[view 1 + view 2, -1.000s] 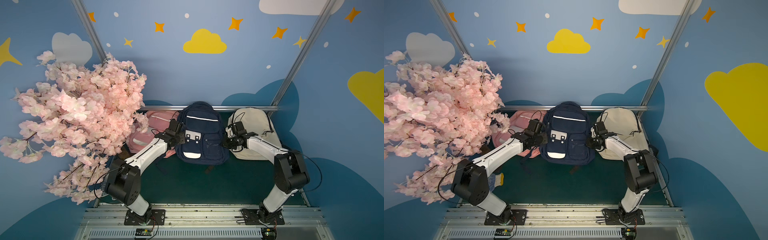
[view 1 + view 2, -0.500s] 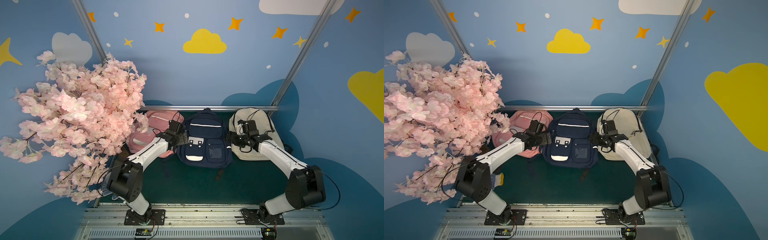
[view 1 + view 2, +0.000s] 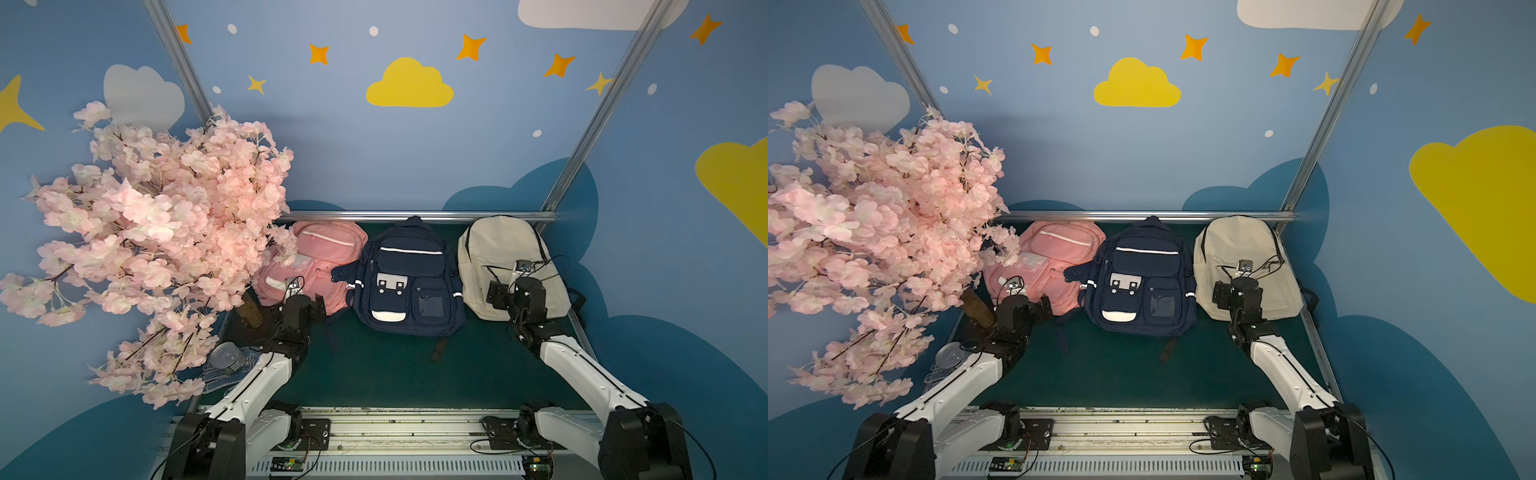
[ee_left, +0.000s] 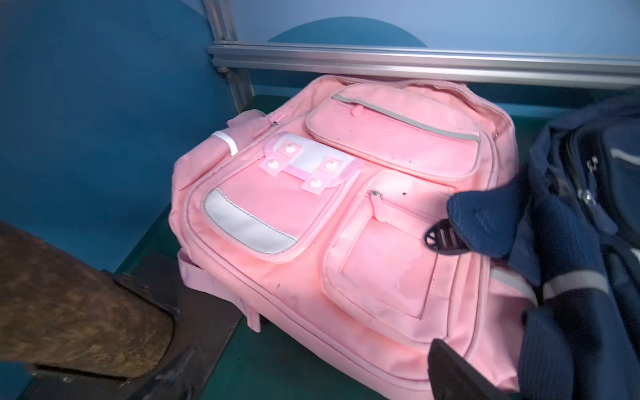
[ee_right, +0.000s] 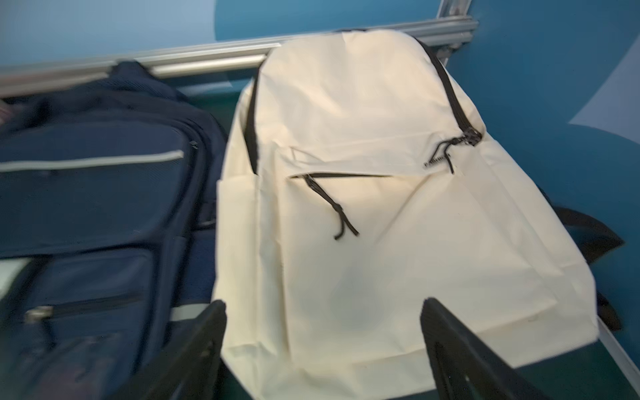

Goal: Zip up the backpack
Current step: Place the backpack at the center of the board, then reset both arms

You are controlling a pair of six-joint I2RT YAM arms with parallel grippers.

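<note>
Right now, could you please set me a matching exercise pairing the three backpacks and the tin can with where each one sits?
Things:
1. pink backpack
2. navy backpack
3. cream backpack
4. tin can

Places:
A. middle of the row
B. beside the left arm, under the blossoms
C. row's end nearest the tree trunk
D. row's end nearest the right gripper

Pairs: 1-C, 2-A, 3-D, 4-B.

navy backpack [image 3: 1138, 286] between pink backpack [image 3: 1054, 257] and cream backpack [image 3: 1246, 249] | left gripper [image 3: 1045, 307] beside pink; right gripper [image 3: 1219, 297] near cream
</note>
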